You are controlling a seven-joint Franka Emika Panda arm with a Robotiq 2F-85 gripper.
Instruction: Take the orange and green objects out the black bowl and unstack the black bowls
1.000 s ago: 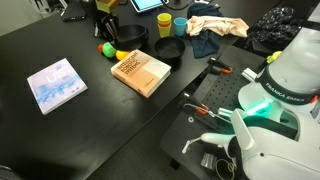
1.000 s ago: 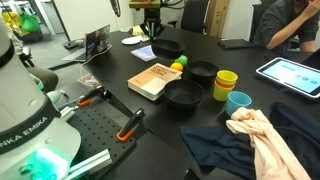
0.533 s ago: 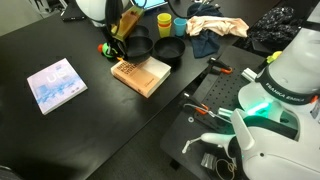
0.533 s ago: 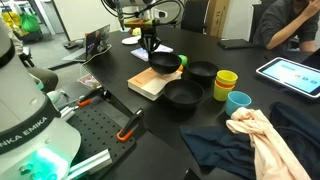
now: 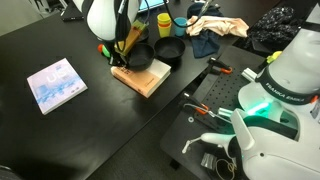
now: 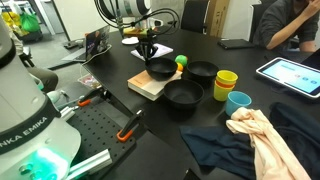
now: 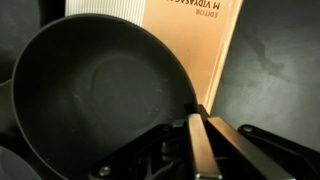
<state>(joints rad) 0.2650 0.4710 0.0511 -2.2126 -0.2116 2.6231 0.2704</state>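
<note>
Exterior view: gripper [image 5: 130, 50] at bowl [image 5: 143, 58], over book [image 5: 140, 77]; second bowl [image 5: 168, 50] just beside.
Exterior view: same bowl over book corner; green ball [image 6: 181, 61] beside it, outside.
Wrist view: fingers [image 7: 199, 145] pinching bowl rim; bowl interior bare; book beyond.

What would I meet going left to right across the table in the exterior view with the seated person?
From the left: tan paperback book → small green ball → round black bowl → yellow plastic cup → white-framed tablet.
</note>
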